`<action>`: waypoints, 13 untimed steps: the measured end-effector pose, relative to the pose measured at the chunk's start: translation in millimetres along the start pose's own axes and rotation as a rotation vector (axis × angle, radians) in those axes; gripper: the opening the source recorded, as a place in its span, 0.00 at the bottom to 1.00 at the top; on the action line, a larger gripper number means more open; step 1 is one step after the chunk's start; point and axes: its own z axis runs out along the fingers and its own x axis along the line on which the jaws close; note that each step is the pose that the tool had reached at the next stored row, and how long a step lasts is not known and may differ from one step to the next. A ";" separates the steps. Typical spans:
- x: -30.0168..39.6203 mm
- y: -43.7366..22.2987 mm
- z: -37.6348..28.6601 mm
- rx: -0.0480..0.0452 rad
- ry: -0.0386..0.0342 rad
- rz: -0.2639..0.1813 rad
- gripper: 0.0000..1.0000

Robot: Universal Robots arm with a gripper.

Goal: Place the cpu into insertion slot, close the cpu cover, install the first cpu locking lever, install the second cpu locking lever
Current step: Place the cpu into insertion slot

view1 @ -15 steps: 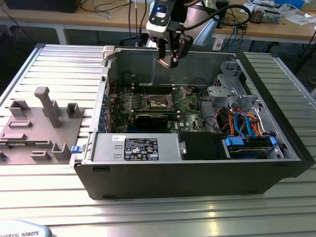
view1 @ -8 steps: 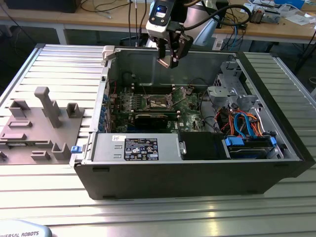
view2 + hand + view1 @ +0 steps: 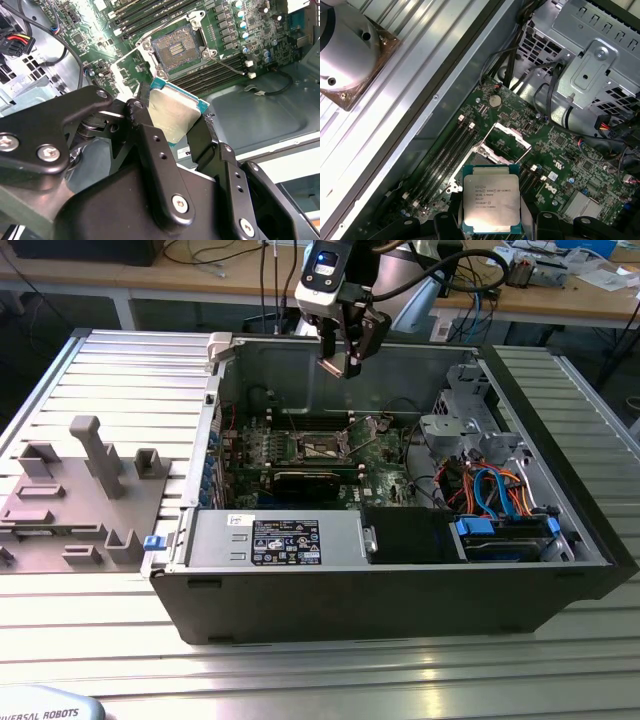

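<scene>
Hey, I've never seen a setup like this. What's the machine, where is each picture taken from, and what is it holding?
It's a robot arm working over an open computer case on a slatted metal table. The exterior view looks on from off the arm. Both wrist views ride on the arm, looking into the case. Its jaws grip the cpu, a flat silvery chip, above the green motherboard. The insertion slot is empty. A grey parts holder sits at the exterior view's left.

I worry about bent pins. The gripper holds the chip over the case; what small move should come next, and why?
Probably lower the chip toward the socket. The gripper is shut on the chip's edges, high above the board, and the socket is open and empty.
</scene>
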 end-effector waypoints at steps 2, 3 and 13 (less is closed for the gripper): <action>0.0 0.0 0.0 -0.0001 0.0000 0.001 0.54; 0.0 0.0 0.0 0.0000 -0.0001 0.001 0.54; 0.0 0.0 0.0 -0.0001 -0.0005 0.007 0.54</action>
